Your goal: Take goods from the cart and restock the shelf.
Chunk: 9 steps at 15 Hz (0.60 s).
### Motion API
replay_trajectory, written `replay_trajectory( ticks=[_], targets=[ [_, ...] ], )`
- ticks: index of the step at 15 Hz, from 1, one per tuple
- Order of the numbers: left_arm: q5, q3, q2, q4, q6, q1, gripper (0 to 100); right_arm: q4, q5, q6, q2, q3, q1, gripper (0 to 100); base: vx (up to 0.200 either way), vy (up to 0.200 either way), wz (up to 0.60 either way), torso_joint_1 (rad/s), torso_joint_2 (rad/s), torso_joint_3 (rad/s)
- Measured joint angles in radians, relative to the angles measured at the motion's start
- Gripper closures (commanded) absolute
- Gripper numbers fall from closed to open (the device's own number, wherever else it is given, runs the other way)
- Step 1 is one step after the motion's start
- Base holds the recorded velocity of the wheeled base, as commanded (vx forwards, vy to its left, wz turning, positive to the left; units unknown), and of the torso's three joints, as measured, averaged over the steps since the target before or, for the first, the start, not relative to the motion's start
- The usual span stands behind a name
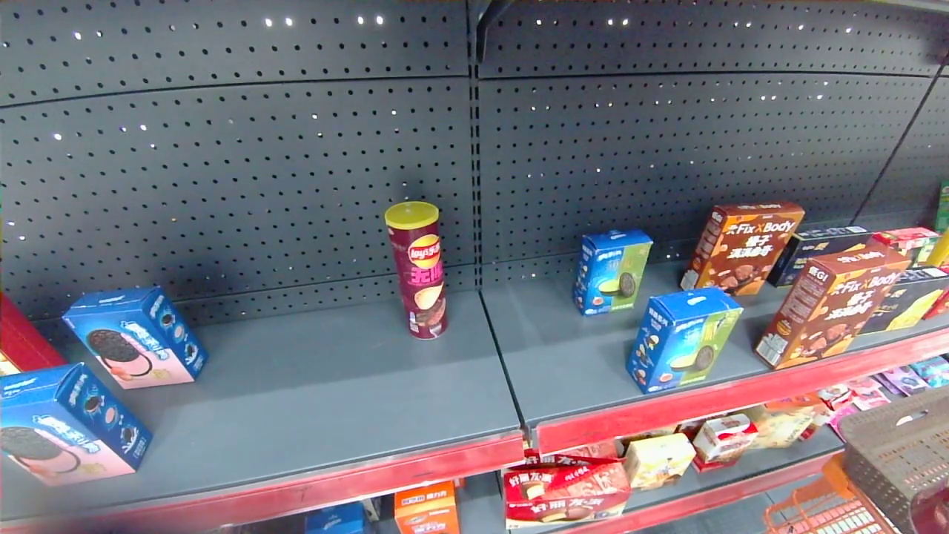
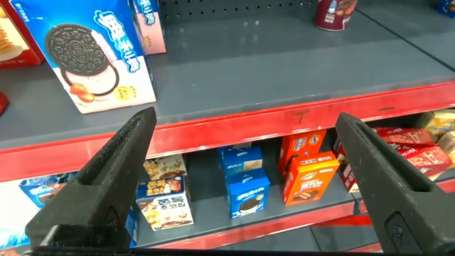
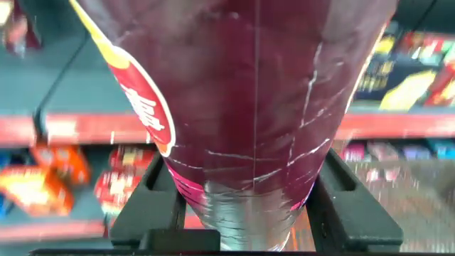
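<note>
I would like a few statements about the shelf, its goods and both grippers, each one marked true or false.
1. The left gripper is open and empty. True.
2. The right gripper holds nothing. False: it is shut on a maroon can.
3. The chips can on the shelf lies on its side. False: it stands upright, with its yellow lid on top.
4. Two blue-green boxes stand on the shelf to the right of the chips can. True.
</note>
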Motion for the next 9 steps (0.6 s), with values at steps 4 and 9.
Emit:
replay_trajectory(
  ticks=[4, 9],
  targets=[
    [-0.002, 0.0, 0.0, 0.0, 0.002, 0.0, 0, 0.297, 0.015, 0.003, -0.153, -0.064, 0.008, 100, 0.0, 0.0, 0.0, 0.0, 0.0, 0.0],
    [-0.047, -0.041, 0.112, 0.002, 0.063, -0.051, 0, 0.331, 0.014, 0.003, -0.14, -0.134, 0.004, 100, 0.0, 0.0, 0.0, 0.0, 0.0, 0.0]
  ],
)
